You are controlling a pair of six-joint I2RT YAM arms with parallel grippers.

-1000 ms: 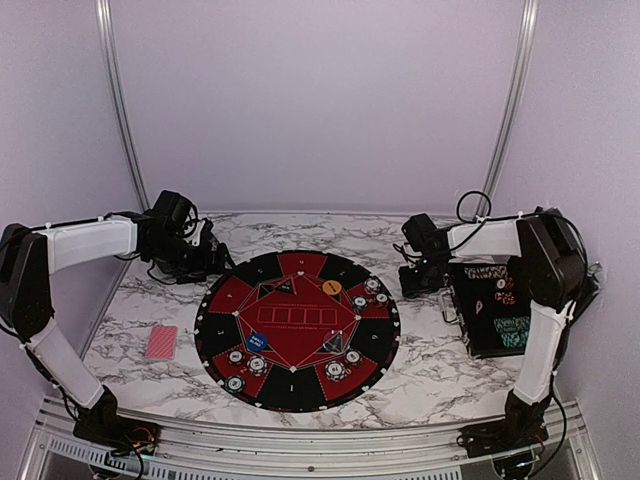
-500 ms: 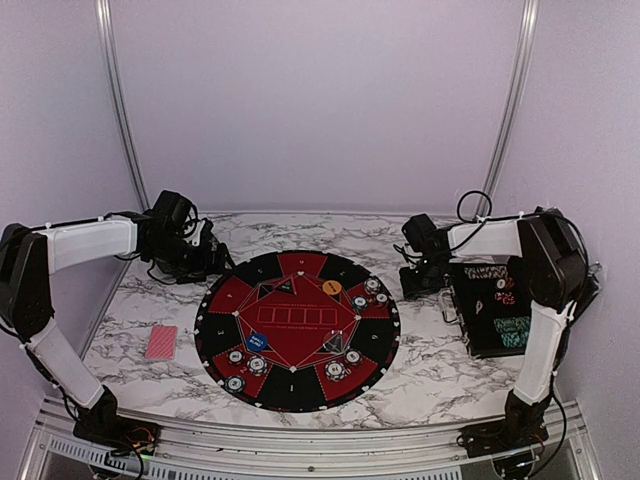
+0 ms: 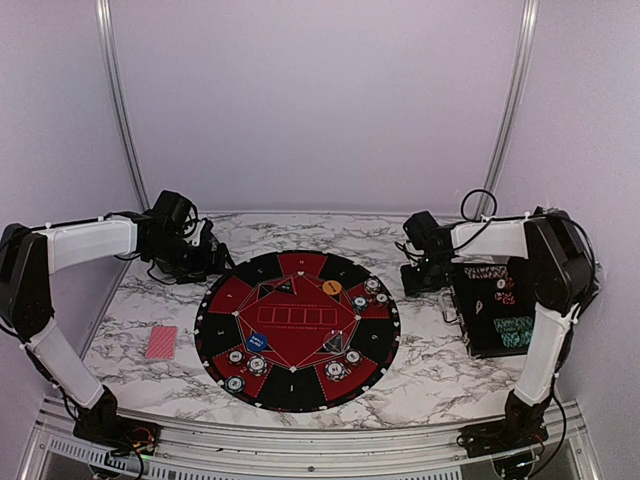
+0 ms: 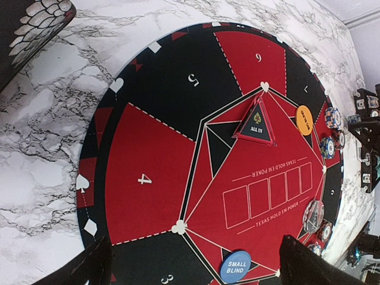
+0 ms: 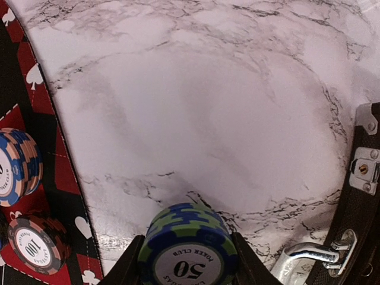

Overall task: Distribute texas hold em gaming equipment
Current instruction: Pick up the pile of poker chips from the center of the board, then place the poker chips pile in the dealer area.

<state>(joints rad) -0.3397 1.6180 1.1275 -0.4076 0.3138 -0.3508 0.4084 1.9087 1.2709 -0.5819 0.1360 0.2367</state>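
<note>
My right gripper (image 5: 189, 261) is shut on a small stack of green-and-blue "50" poker chips (image 5: 189, 237), held just above the marble beside the mat's right edge. From above, that gripper (image 3: 418, 276) sits between the round mat (image 3: 296, 392) and the black case (image 3: 495, 305). My left gripper (image 3: 215, 262) is open and empty at the mat's far left rim, its fingers (image 4: 89, 267) spread wide over the mat. Chip stacks (image 3: 372, 286) stand on the mat's right, others (image 3: 257, 364) along its near side. An orange disc (image 3: 332, 287), a blue marker (image 3: 258, 341) and red-backed cards (image 3: 160, 342) show too.
The black case holds more chips (image 3: 512, 330), and its metal latch (image 5: 362, 169) is close on my right gripper's right. A blue-and-peach chip stack (image 5: 15, 166) and a "100" stack (image 5: 35, 243) stand on the mat's edge left of the held chips. An "ALL IN" triangle (image 4: 256, 126) lies on the mat.
The right arm has shifted very slightly; both grippers keep their state and the held chips stay in the jaws.
</note>
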